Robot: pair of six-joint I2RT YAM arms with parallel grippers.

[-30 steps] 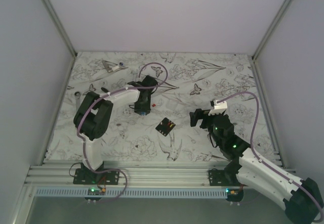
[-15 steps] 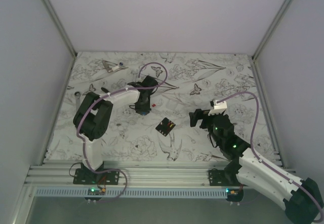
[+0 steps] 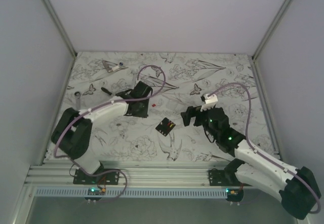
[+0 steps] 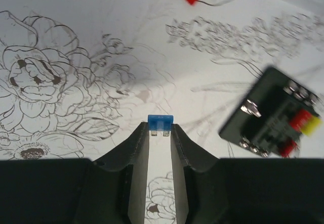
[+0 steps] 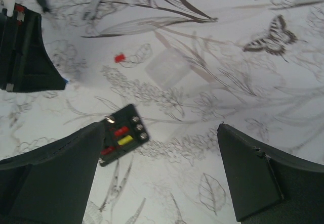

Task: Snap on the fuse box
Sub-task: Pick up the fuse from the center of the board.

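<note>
The fuse box (image 3: 164,127), a small flat black square, is seen lying on the table (image 3: 228,77), which is covered with drawn flowers and butterflies. It lies between the two grippers and is touched by neither. In the left wrist view, the left gripper (image 4: 160,132) is shown with its jaws clamped on a tiny blue fuse (image 4: 160,119); from above this cannot be made out. The right gripper (image 5: 161,130) is shown with its jaws wide apart and nothing in them. Red and yellow bits in the box's slots are shown by the wrist views and from above.
</note>
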